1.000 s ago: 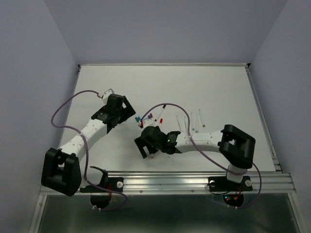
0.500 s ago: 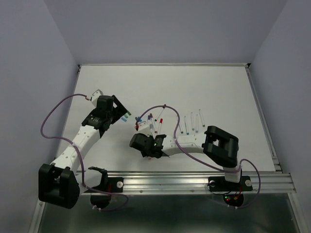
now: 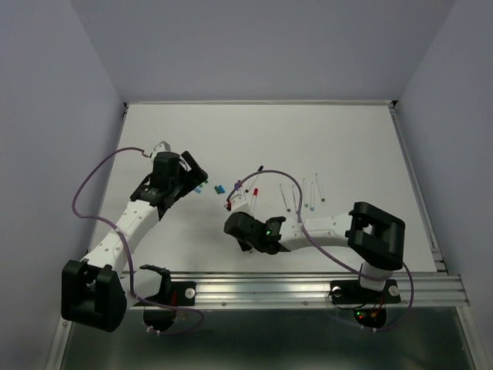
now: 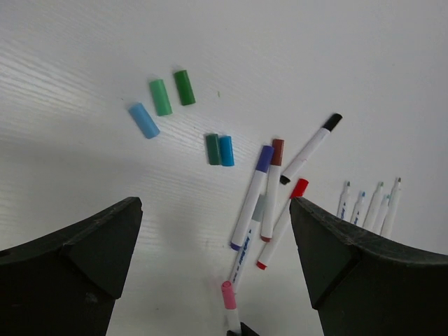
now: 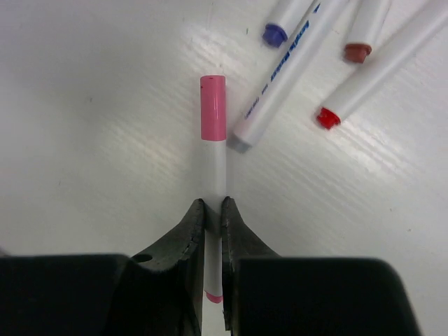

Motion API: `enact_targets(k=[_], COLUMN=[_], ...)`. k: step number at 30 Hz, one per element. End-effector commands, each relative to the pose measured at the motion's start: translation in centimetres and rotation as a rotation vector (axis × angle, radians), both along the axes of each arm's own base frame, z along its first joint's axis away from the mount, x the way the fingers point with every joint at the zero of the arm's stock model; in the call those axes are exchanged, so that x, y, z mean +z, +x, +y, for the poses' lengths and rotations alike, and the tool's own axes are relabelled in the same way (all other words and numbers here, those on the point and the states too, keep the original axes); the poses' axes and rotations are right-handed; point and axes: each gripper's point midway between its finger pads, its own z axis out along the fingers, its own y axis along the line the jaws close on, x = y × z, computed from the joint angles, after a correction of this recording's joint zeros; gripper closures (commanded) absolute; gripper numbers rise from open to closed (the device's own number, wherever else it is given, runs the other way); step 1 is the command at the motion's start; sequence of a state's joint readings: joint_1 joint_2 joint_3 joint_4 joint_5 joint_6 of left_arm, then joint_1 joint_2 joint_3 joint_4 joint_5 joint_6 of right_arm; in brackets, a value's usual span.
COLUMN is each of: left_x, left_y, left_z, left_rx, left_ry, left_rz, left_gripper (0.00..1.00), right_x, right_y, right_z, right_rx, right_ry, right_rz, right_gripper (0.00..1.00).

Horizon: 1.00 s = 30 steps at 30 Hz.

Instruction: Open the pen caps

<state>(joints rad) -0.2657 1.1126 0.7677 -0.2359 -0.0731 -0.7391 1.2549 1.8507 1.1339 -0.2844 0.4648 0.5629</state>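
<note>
My right gripper [image 5: 213, 207] is shut on the white barrel of a pen [image 5: 214, 164] whose pink cap [image 5: 213, 108] points away from the jaws. The same pink cap [image 4: 229, 295] shows at the bottom of the left wrist view. Beside it lie pens capped in purple [image 4: 264, 158], brown [image 4: 277, 148], red [image 4: 299, 187] and black [image 4: 332, 122]. Several loose caps lie to the left: light blue [image 4: 144, 120], green [image 4: 160, 97], dark green [image 4: 185, 87] and a green-blue pair [image 4: 220, 150]. My left gripper [image 4: 213, 204] hangs open above them, holding nothing.
Several uncapped pens [image 4: 369, 204] lie side by side to the right of the cluster, also seen as uncapped pens [image 3: 304, 193] from above. A purple cable [image 3: 266, 168] arches over the pens. The table's metal rail [image 3: 308, 287] runs along the near edge.
My right gripper has gone from open to shut on the pink-capped pen's barrel. The left arm swung slightly and stays open.
</note>
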Motion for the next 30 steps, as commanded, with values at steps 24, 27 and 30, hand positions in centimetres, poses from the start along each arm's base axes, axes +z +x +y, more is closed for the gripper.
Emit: enact_targets(k=[24, 27, 30], left_x=[6.8, 6.7, 6.3], left_y=[-1.5, -1.5, -1.5], left_z=[-12.3, -13.0, -13.3], left_rx=[-0.491, -0.506, -0.51], left_ry=[-0.415, -0.427, -0.432], left_rz=[-0.278, -0.271, -0.257], left_gripper=[0.07, 0.16, 0.38], right_x=[18.0, 18.0, 18.0], right_y=[7.0, 7.0, 7.4], right_z=[-0.9, -0.7, -1.0], right_rx=[0.287, 0.293, 0.273], right_ry=[0.76, 0.763, 0.764], right_rz=[-0.119, -0.109, -0.114], right_gripper=[0.99, 0.99, 0.99])
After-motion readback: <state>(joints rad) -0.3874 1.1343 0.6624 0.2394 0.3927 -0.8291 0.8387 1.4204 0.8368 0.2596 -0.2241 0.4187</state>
